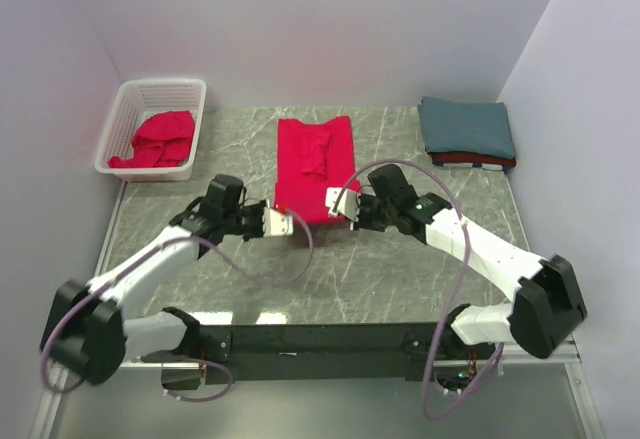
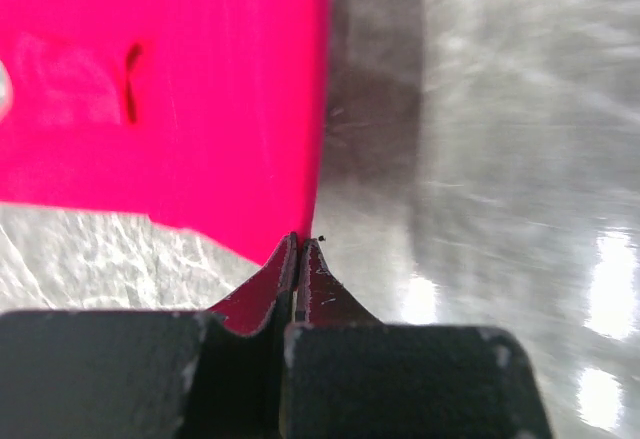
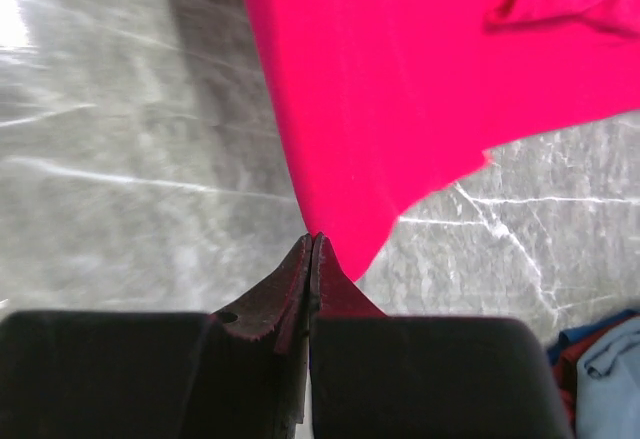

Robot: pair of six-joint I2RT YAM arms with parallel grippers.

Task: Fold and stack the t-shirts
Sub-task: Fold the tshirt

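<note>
Nearest the bases, two arms reach inward over the grey marbled surface (image 1: 400, 269), the left arm (image 1: 150, 259) from the left and the right arm (image 1: 480, 244) from the right. The left jaws are pressed together, pinching the near left corner of a bright red t-shirt (image 1: 313, 164). The right jaws are likewise pressed together on its near right corner. In both wrist views red cloth shows nipped between the closed tips. This one shirt, its near end held up off the surface and its far part lying down, stretches over the middle of the surface as a long narrow strip running away from the arms, with a sleeve folded in on top.

Farther back there is one container, a white lattice basket (image 1: 125, 109) in the far left corner. It holds one crumpled red t-shirt (image 1: 160, 141).

In the far right corner sits one stack. A folded teal-blue t-shirt (image 1: 467, 126) is on top and a darker red t-shirt (image 1: 480, 160) shows beneath it. How many more lie under these cannot be told.
</note>
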